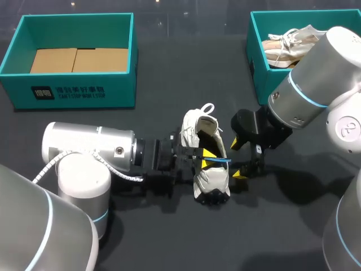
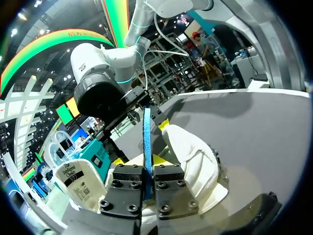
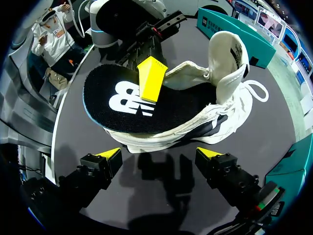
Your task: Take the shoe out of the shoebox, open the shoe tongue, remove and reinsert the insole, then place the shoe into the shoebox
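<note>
A white shoe stands on its sole on the dark table, between my two grippers. Its black insole, blue at the edge, sticks partly out of the shoe's opening. My left gripper is shut on the insole; one of its yellow fingertips lies flat on the insole's black face. In the left wrist view the insole stands edge-on between the fingers of the left gripper, with the shoe beside it. My right gripper is open just beside the shoe's sole, holding nothing, also seen as the right gripper.
A teal shoebox with cardboard in its bottom stands at the back left. Another teal box at the back right holds a second light shoe. My right arm's wrist hangs over that box.
</note>
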